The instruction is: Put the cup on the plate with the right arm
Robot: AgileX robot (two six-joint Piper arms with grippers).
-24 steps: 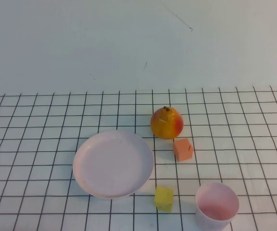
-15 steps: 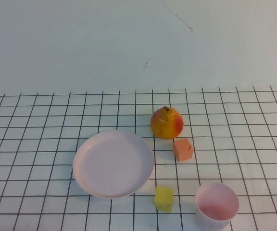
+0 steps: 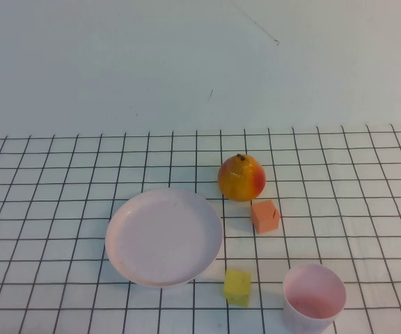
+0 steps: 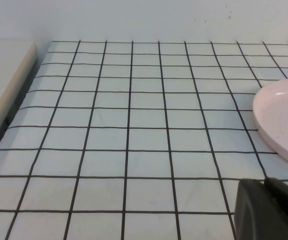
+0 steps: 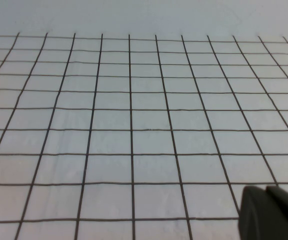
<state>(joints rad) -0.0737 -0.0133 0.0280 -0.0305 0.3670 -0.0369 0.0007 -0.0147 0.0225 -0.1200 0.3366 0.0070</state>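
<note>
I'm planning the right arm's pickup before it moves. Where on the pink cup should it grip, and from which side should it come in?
Probably the rim, from above: the cup stands upright, mouth open, so one finger can go inside and one outside its thin wall. The side away from the yellow block looks freest. The left gripper and right gripper show only at their wrist views' edges, over bare grid cloth.

Neither arm reaches into the high view. Each wrist camera catches only a dark corner of its own gripper: the left gripper (image 4: pixel 269 210) low over the gridded surface (image 4: pixel 134 125), the right gripper (image 5: pixel 271 212) likewise above the surface, carrying nothing visible.
</note>
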